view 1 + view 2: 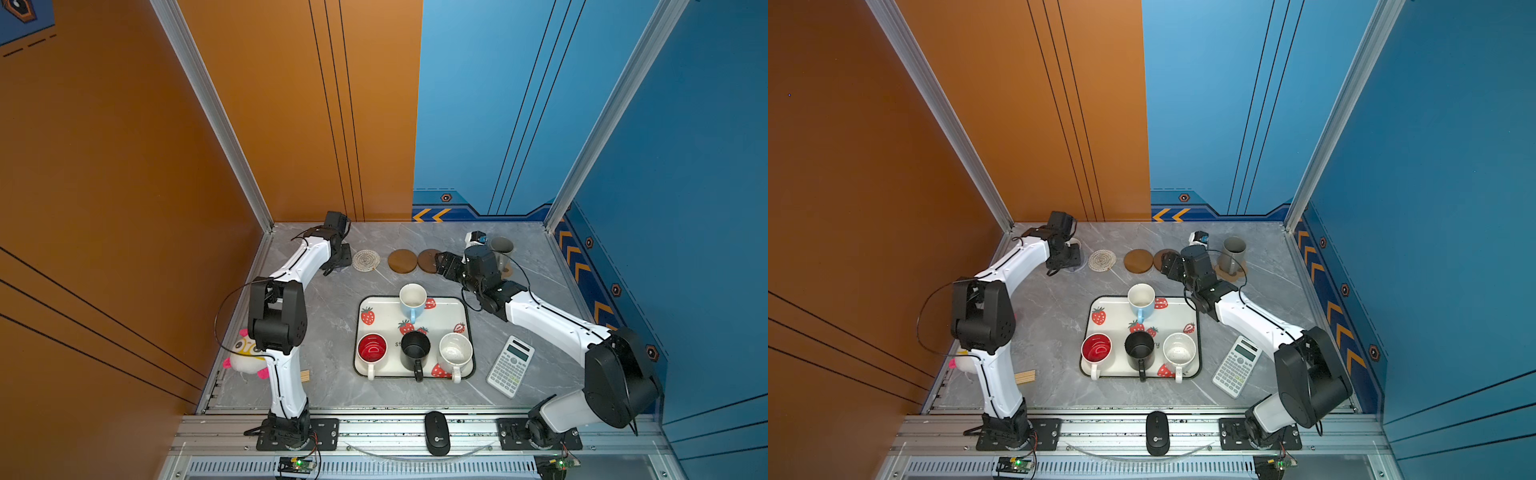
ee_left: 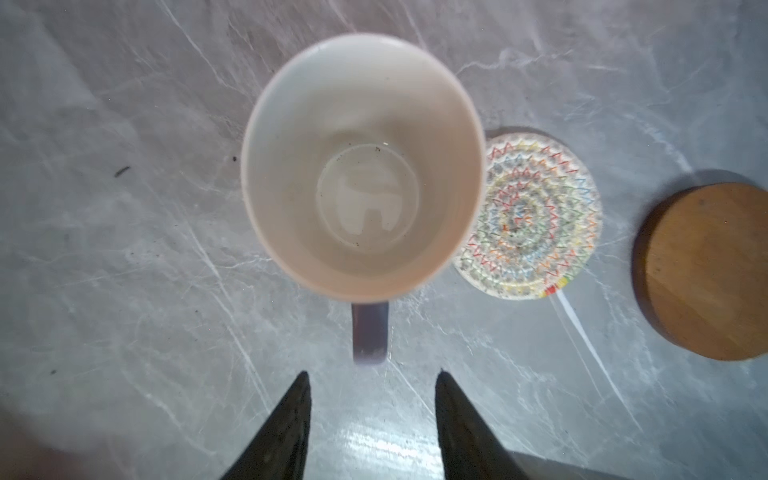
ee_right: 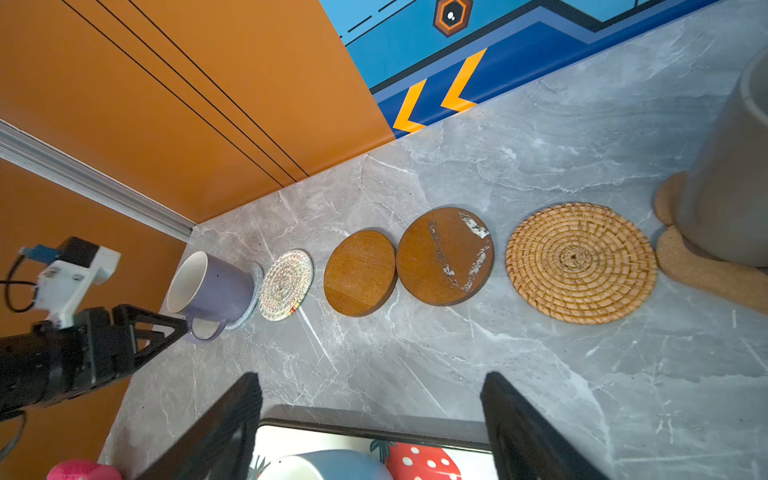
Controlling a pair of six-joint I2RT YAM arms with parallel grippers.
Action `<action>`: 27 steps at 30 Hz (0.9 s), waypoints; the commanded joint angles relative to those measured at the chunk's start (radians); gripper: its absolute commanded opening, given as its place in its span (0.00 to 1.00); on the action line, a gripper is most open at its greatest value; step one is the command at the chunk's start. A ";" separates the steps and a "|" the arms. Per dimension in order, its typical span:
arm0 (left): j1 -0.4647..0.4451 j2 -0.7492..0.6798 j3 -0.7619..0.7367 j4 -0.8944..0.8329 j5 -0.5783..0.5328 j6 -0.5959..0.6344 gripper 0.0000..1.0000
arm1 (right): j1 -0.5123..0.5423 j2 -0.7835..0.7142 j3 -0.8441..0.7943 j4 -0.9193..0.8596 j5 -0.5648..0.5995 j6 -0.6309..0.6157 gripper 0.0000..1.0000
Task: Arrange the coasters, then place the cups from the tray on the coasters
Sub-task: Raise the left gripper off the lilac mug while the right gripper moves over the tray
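Note:
The lavender cup [image 2: 361,166] stands upright on the grey-blue coaster [image 3: 255,279] at the row's left end. My left gripper [image 2: 372,378] is open, fingertips just short of its handle, holding nothing. Then come the cream woven coaster [image 3: 286,284], two wooden discs [image 3: 359,272] [image 3: 444,255], the rattan coaster [image 3: 582,262] and the paw-shaped coaster [image 3: 698,266] bearing the grey cup [image 3: 731,187]. On the tray [image 1: 382,324] stand the light blue [image 1: 412,301], red-inside [image 1: 372,348], black [image 1: 415,349] and speckled [image 1: 455,352] cups. My right gripper [image 3: 372,378] hangs open and empty over the tray's far rim.
A calculator [image 1: 510,366] lies right of the tray. A plush toy [image 1: 245,357] and a small wooden piece [image 1: 304,375] sit by the left arm's base. A black mouse [image 1: 437,433] rests on the front rail. Walls close the back and both sides.

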 commanded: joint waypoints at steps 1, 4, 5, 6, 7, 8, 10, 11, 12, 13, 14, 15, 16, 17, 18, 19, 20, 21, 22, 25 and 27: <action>-0.077 -0.120 -0.067 0.027 -0.144 0.022 0.51 | 0.011 -0.042 0.004 -0.002 -0.008 0.001 0.82; -0.157 -0.235 -0.168 0.129 -0.194 0.039 0.53 | 0.017 -0.049 0.007 -0.007 -0.006 0.000 0.82; -0.185 -0.278 -0.204 0.168 -0.202 0.050 0.54 | 0.021 -0.052 0.011 -0.012 -0.004 -0.002 0.82; -0.209 -0.315 -0.235 0.199 -0.213 0.056 0.56 | 0.022 -0.054 0.015 -0.020 -0.004 -0.001 0.82; -0.234 -0.352 -0.273 0.231 -0.221 0.062 0.58 | 0.027 -0.058 0.019 -0.028 -0.003 -0.004 0.82; -0.257 -0.398 -0.314 0.271 -0.220 0.069 0.59 | 0.032 -0.064 0.025 -0.035 0.000 -0.008 0.82; -0.292 -0.477 -0.400 0.359 -0.198 0.086 0.61 | 0.044 -0.075 0.033 -0.054 0.012 -0.020 0.82; -0.304 -0.513 -0.441 0.413 -0.183 0.095 0.62 | 0.051 -0.079 0.040 -0.067 0.019 -0.026 0.82; -0.316 -0.553 -0.485 0.467 -0.160 0.106 0.63 | 0.057 -0.084 0.050 -0.086 0.029 -0.035 0.82; -0.326 -0.589 -0.526 0.522 -0.142 0.118 0.65 | 0.066 -0.087 0.061 -0.107 0.038 -0.045 0.82; -0.334 -0.617 -0.558 0.575 -0.131 0.124 0.66 | 0.075 -0.089 0.071 -0.128 0.048 -0.056 0.82; -0.342 -0.649 -0.593 0.621 -0.121 0.126 0.69 | 0.085 -0.089 0.084 -0.155 0.056 -0.066 0.82; -0.348 -0.676 -0.615 0.663 -0.112 0.126 0.71 | 0.093 -0.089 0.099 -0.181 0.064 -0.076 0.82; -0.352 -0.694 -0.657 0.695 -0.101 0.127 0.73 | 0.102 -0.089 0.111 -0.205 0.072 -0.087 0.82; -0.355 -0.712 -0.677 0.724 -0.085 0.130 0.75 | 0.112 -0.089 0.125 -0.227 0.085 -0.096 0.82; -0.357 -0.725 -0.687 0.739 -0.075 0.133 0.77 | 0.122 -0.089 0.137 -0.248 0.098 -0.104 0.82; -0.359 -0.733 -0.691 0.743 -0.069 0.136 0.78 | 0.132 -0.092 0.145 -0.259 0.111 -0.109 0.82; -0.361 -0.739 -0.691 0.742 -0.061 0.144 0.79 | 0.142 -0.095 0.154 -0.270 0.126 -0.113 0.82; -0.363 -0.744 -0.690 0.740 -0.049 0.154 0.80 | 0.150 -0.098 0.160 -0.280 0.135 -0.116 0.82; -0.375 -0.756 -0.696 0.741 -0.025 0.184 0.83 | 0.179 -0.106 0.183 -0.311 0.173 -0.133 0.82; -0.382 -0.762 -0.699 0.740 -0.018 0.204 0.85 | 0.187 -0.110 0.198 -0.338 0.203 -0.155 0.82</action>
